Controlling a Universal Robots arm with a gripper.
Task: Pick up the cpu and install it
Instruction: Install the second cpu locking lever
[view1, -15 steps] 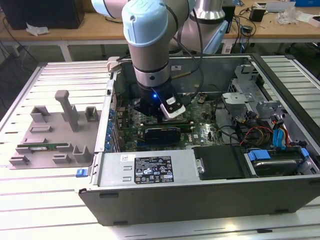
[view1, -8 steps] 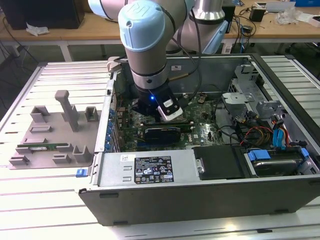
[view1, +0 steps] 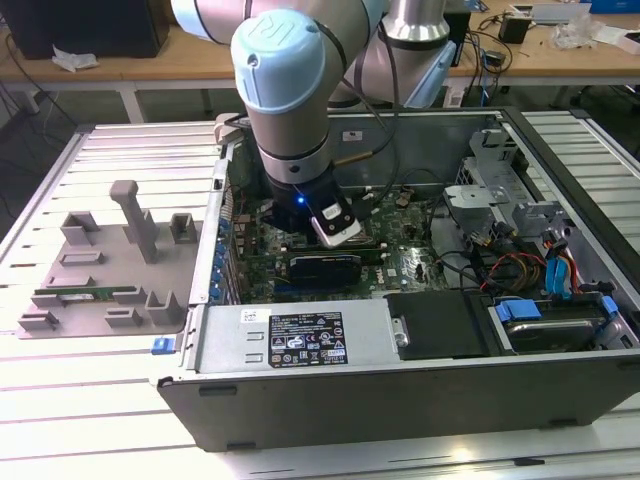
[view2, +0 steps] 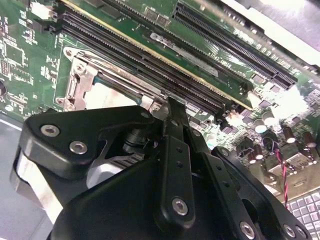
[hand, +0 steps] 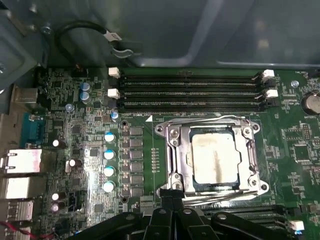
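The cpu (hand: 215, 157) is a small flat square chip with a pale silver metal top, smeared with dull streaks and patches that may be residue; it lies flat and level, seated inside the square metal-framed socket (hand: 172, 160) on the green motherboard (hand: 75, 140), just beside the rows of long black memory slots (hand: 190, 92); in the second wrist view a pale corner of the cpu (view2: 107, 95) shows within the same frame, the rest hidden.
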